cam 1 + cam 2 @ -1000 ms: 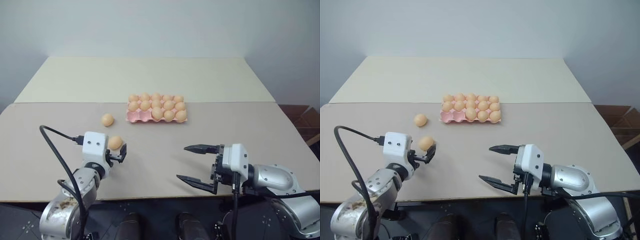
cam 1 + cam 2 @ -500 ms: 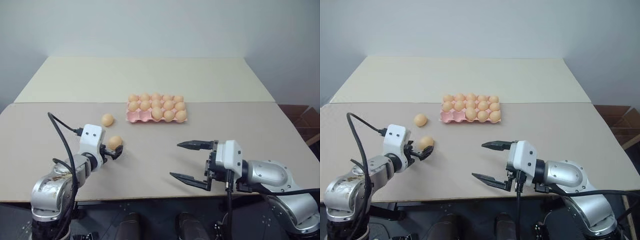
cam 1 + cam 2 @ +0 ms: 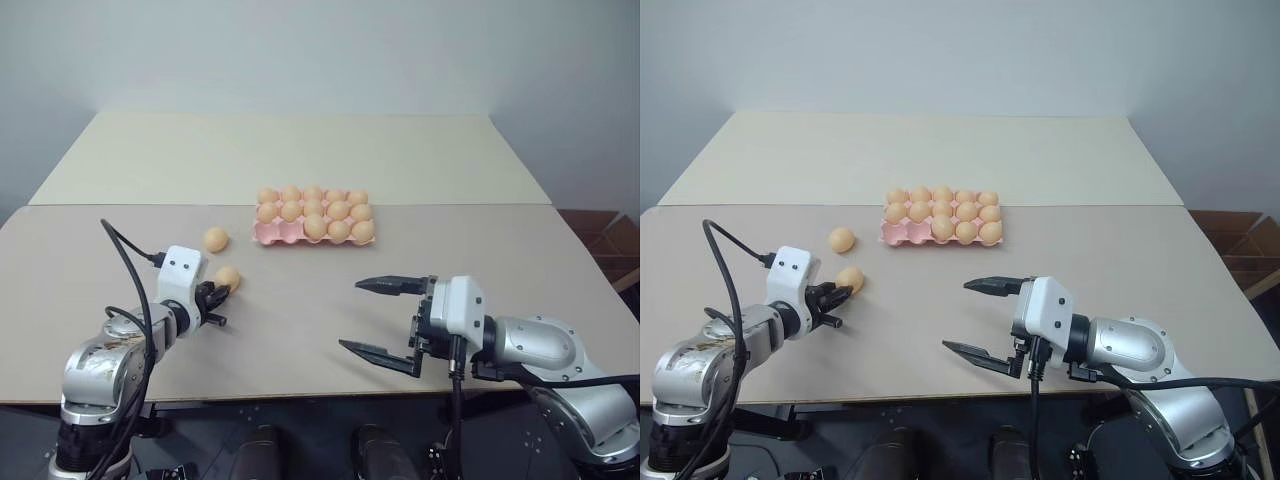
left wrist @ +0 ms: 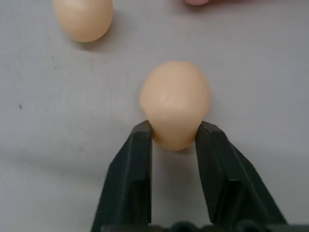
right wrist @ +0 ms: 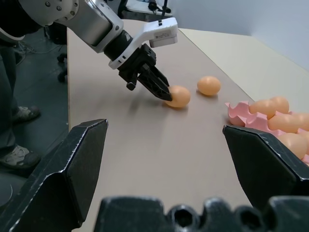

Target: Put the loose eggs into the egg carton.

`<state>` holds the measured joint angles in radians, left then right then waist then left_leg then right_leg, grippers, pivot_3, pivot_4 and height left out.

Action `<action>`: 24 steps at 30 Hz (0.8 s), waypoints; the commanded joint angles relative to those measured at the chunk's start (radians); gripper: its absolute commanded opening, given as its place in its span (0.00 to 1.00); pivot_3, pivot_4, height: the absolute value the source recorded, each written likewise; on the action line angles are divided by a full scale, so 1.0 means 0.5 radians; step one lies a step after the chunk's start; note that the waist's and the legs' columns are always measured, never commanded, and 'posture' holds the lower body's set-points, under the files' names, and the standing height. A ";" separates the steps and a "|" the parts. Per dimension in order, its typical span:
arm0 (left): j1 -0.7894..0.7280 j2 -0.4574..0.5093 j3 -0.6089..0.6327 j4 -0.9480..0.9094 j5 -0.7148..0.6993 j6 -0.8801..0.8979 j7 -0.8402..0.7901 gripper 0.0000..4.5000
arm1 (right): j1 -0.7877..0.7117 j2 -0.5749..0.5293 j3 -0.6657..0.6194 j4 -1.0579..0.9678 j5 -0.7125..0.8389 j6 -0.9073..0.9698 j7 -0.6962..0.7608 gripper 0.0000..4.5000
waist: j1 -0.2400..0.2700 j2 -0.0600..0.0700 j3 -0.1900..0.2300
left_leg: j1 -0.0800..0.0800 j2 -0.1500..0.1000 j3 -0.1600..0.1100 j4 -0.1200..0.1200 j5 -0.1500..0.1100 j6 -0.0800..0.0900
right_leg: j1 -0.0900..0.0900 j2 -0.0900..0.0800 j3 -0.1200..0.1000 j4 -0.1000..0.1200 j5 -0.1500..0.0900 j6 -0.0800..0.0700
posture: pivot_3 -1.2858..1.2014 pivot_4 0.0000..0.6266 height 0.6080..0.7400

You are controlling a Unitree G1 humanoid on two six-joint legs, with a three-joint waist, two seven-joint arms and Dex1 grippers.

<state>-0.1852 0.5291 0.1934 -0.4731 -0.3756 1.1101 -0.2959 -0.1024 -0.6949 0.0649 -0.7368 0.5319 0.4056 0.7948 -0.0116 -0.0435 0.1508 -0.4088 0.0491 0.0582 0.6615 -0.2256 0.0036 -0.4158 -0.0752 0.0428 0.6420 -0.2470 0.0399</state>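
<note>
Our left gripper (image 4: 174, 137) low over table (image 3: 300, 330), pointing forward and slightly down, fingers (image 4: 133, 164) pinched on near end of one loose egg (image 4: 175, 102), egg resting on table surface. Second loose egg (image 3: 215, 238) just beyond it, apart, left of egg carton (image 3: 312, 216). Carton at table centre, front-left cups vacant, others filled. Our right gripper (image 3: 385, 318) held above table on our right, turned sideways toward left arm, fingers spread wide, nothing between them.

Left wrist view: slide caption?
Left gripper jaws closed on one loose egg on the table; a second egg beyond.
</note>
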 commanded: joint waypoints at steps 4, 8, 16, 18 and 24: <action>0.046 -0.002 0.021 -0.115 0.097 -0.153 0.073 0.11 | -0.004 -0.028 -0.066 -0.074 0.022 0.005 -0.017 1.00 | -0.001 0.000 0.000 | 0.000 0.000 0.000 0.000 0.000 0.000 | 0.000 0.000 0.000 0.000 0.000 0.000 | 0.52 0.24 1.00; 0.035 -0.070 -0.080 -0.310 0.167 -0.249 0.167 0.10 | -0.009 -0.038 -0.075 -0.064 0.029 0.002 -0.017 1.00 | 0.004 0.000 0.000 | -0.002 0.000 0.000 0.000 0.000 0.000 | -0.002 0.000 0.000 0.000 0.000 0.000 | 0.52 0.24 1.00; -0.324 -0.291 -0.446 0.030 0.387 -0.544 0.273 0.09 | -0.076 -0.027 -0.045 -0.005 0.009 -0.008 -0.008 1.00 | 0.038 -0.001 0.000 | 0.000 -0.002 0.001 0.001 0.000 0.000 | 0.002 0.000 0.001 -0.001 0.001 0.001 | 0.52 0.24 1.00; -0.405 -0.355 -0.510 0.175 0.452 -0.637 0.304 0.09 | -0.072 -0.028 -0.052 0.008 0.008 -0.016 -0.003 1.00 | 0.036 -0.001 0.000 | 0.000 -0.002 0.000 0.001 0.000 0.000 | 0.001 0.001 0.001 -0.001 0.001 0.001 | 0.52 0.24 1.00; -0.641 -0.525 -0.595 0.568 0.581 -0.911 0.337 0.09 | -0.060 -0.018 -0.048 -0.011 0.000 -0.013 -0.026 1.00 | 0.043 -0.001 0.000 | -0.004 -0.003 0.000 0.002 0.000 0.000 | 0.000 0.000 0.000 -0.001 0.002 0.002 | 0.52 0.24 1.00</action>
<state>-0.4642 0.2805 -0.0969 -0.2063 -0.1114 0.7141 -0.1342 -0.1295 -0.7058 0.0584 -0.7145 0.5311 0.4062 0.7851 0.0100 -0.0442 0.1508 -0.4107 0.0477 0.0583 0.6623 -0.2255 0.0038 -0.4160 -0.0753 0.0429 0.6418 -0.2461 0.0412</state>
